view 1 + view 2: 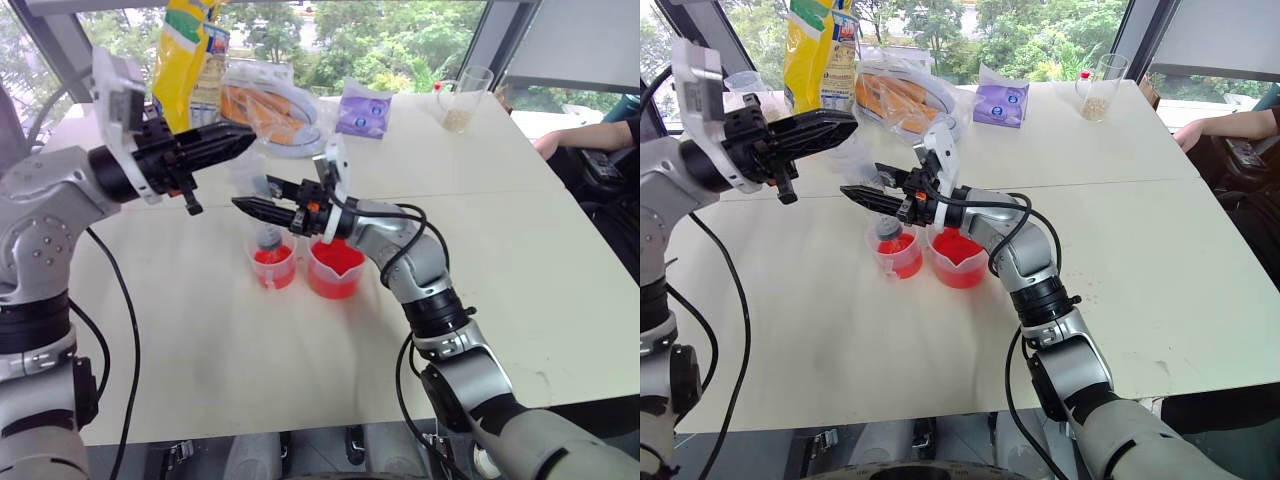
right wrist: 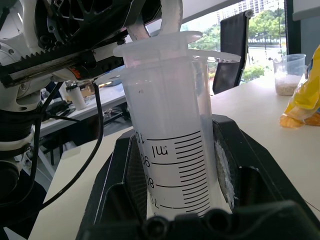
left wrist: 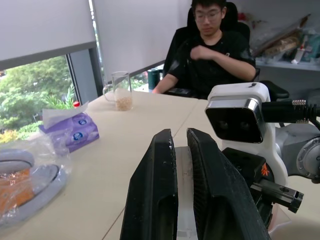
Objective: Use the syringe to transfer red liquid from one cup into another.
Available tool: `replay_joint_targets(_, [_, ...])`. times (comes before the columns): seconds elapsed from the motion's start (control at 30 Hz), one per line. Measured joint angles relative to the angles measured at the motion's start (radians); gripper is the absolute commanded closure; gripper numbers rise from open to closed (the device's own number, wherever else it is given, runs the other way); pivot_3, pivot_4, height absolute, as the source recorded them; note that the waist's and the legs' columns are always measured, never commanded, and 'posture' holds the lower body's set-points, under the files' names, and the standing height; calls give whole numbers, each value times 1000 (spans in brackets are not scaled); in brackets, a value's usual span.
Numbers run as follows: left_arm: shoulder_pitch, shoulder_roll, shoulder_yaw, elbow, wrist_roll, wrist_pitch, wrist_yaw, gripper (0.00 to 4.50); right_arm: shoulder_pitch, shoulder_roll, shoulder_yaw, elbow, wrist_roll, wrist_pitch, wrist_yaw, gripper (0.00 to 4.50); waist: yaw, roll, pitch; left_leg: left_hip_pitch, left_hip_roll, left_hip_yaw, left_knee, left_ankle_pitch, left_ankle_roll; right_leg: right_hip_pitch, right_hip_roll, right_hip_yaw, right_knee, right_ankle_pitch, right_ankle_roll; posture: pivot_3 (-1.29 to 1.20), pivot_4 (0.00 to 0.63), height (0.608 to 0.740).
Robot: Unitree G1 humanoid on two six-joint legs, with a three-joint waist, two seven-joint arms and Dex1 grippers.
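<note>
Head views: the right end effector (image 1: pixel 262 208) is clamped on the syringe (image 1: pixel 268 232), which stands upright with its tip in the smaller cup (image 1: pixel 272 265), beside the spouted beaker (image 1: pixel 334 268) of red liquid (image 1: pixel 337 258) on the table (image 1: pixel 230 350). The left end effector (image 1: pixel 225 145) holds the top of the plunger, fingers nearly together.

Left wrist view: its fingers (image 3: pixel 155 195) show a narrow gap.

Right wrist view: the barrel sits between the pads. It is likely light, rigid and slick; grip the barrel and work the plunger flange (image 2: pixel 162 42).
</note>
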Motion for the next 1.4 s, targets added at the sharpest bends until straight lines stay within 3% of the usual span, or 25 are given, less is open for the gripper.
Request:
replay_joint_targets(0.2, [-4,11,-3,33,-11,33,0,112,-1,2,-51,-35,22,0,-26,3030,0,0,0,0,0,0,0,0,0,-1,0,0,0,0,0,0,150,740])
replay_joint_targets(0.43, [-5,58,68,72,-69,71,-11,45,-8,11,-63,-70,30,4,-47,3030,-3,0,0,0,1,0,-1,0,0,-1,0,0,0,0,0,0,150,740])
replay_joint_targets(0.7, [101,96,119,25,-78,67,-32,45,-57,-39,-120,-79,80,130,-112,3030,2,0,0,-1,1,0,-1,0,0,-1,-2,0,0,0,0,0,150,740])
replay_joint_targets(0.9, [189,61,99,-50,-78,48,-45,45,-313,-304,-335,-33,148,439,-297,3030,5,0,0,-1,0,0,-1,0,1,-1,-3,-1,-2,0,-1,0,150,740])
replay_joint_targets(1.1, [205,42,98,-91,-85,45,-38,45,-331,-540,-315,109,97,779,-361,3030,-3,1,1,-1,0,2,-3,-1,2,-2,-2,0,-2,0,-1,0,150,740])
replay_joint_targets(1.4, [224,27,97,-115,-86,44,-27,45,-178,-591,-213,123,48,1033,-385,3030,2,1,1,-2,0,2,-2,-1,2,-2,-1,1,-2,0,0,0,150,740])
